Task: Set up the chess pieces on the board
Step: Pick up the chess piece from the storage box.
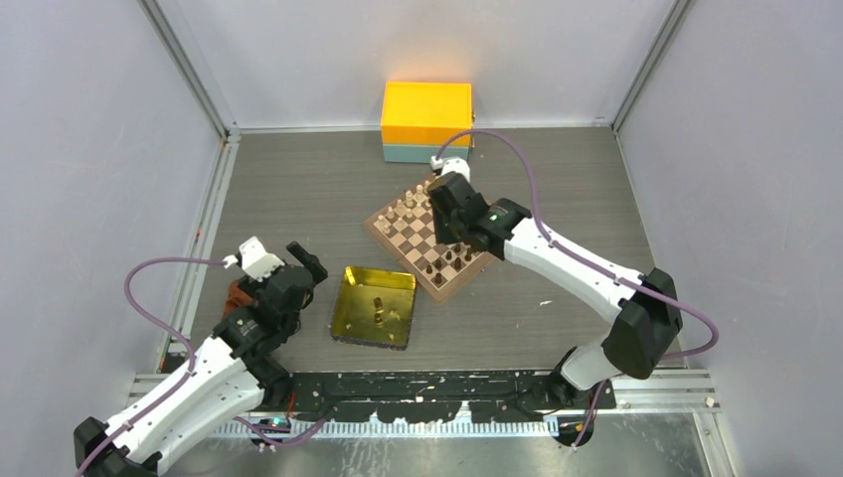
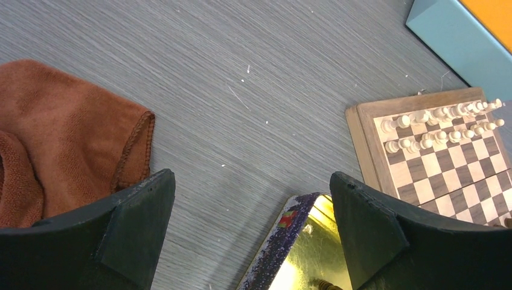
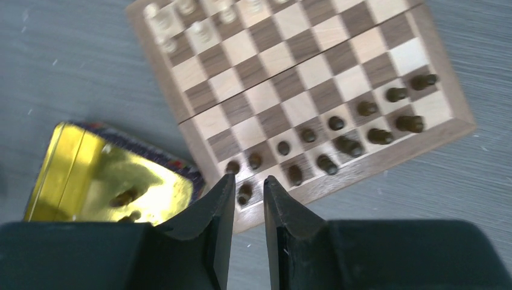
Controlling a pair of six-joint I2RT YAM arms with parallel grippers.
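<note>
Hovering the right gripper (image 3: 249,178), fingers narrowly apart, over one dark chess piece (image 3: 244,193) in the rows lining the board's (image 3: 284,57) edge; gripping it or not, cannot tell. Spreading the left gripper (image 2: 250,178) wide above the table (image 2: 241,72).

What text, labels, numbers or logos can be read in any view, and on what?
No text can be read in any view.
Shiny gold square metal tray: coloured print on its outer wall, too blurred to read.
Square wooden checkered chessboard: no letters or numbers show on its tan border.
Orange-and-teal rectangular box: no marking shows on the faces in view.
</note>
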